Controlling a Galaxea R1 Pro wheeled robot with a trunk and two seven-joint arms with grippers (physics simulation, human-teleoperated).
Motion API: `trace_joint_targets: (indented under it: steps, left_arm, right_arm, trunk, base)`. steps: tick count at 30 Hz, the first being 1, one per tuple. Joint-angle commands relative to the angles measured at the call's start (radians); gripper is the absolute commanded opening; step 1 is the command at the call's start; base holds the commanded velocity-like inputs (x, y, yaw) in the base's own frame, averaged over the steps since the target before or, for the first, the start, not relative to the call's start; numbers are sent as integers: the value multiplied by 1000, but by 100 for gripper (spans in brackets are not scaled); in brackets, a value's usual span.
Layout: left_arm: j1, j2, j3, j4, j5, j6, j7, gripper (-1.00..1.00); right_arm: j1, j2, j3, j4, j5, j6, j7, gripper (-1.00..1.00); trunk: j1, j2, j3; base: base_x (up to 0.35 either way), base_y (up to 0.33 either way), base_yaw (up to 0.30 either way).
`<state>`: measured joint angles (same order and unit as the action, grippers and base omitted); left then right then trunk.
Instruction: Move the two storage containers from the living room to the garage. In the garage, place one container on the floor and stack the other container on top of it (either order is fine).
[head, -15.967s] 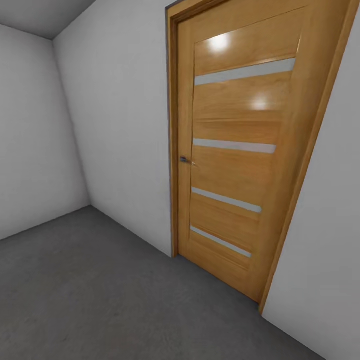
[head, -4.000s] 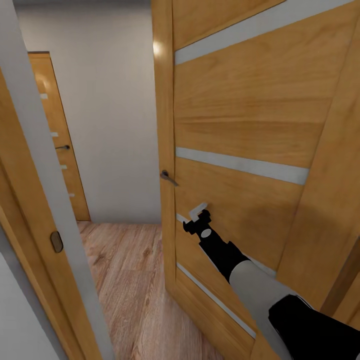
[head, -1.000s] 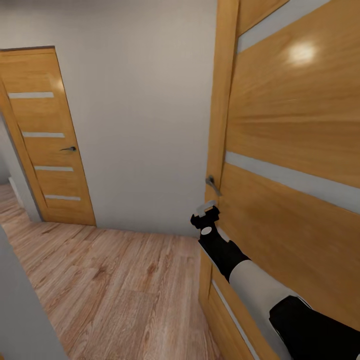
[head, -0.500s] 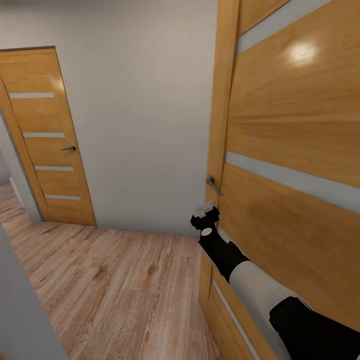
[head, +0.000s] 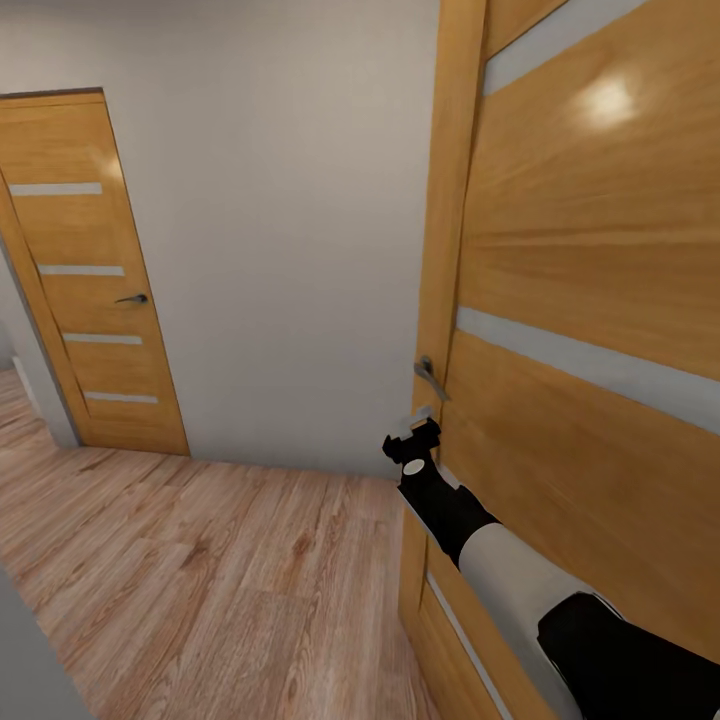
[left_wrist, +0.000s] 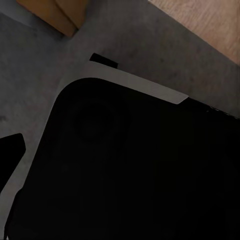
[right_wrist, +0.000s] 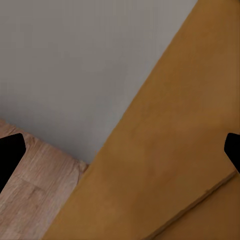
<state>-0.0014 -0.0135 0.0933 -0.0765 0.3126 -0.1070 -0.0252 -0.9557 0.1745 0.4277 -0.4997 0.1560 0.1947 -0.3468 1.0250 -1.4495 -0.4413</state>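
Observation:
The two storage containers are out of view. My right gripper (head: 415, 425) reaches out at the free edge of an open wooden door (head: 580, 300), just below its metal handle (head: 430, 375). It is open with nothing between its fingers; in the right wrist view the gripper (right_wrist: 120, 160) faces the door's edge (right_wrist: 165, 165), its fingertips far apart. My left gripper (left_wrist: 120, 165) hangs low over my own dark base (left_wrist: 130, 190). One fingertip (left_wrist: 10, 155) stands wide at the side, and the gripper holds nothing.
I stand in a doorway facing a hallway with light wood plank floor (head: 220, 580) and a white-grey wall (head: 290, 250). A second, closed wooden door (head: 85, 280) is at the far left. Dark grey floor (left_wrist: 45, 65) lies under my base.
The camera has crept forward a little, so the grey jamb at the lower left has nearly left the picture. My right arm holds the same pose by the door's edge.

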Motion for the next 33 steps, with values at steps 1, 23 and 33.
trace_joint_targets:
  steps: [1, 23, 33]
  left_arm:
    - [0, 0, 8, 0, 2, -2, -3, 100]
    - [0, -3, 8, 1, 1, -2, 4, 100]
    - [0, -3, 8, 2, 0, -2, 4, 100]
  right_arm:
    - [-1, 0, 3, 0, 11, 10, -4, 100]
    - [-1, 0, 3, 0, 15, 9, -15, 100]
    - [-1, 0, 3, 12, 15, 10, -16, 100]
  trunk:
    - [0, -1, -1]
    - [0, -1, -1]
    - [0, -1, -1]
  base:
    - [22, 0, 0]
    - [2, -49, 0]
    - [0, -1, 0]
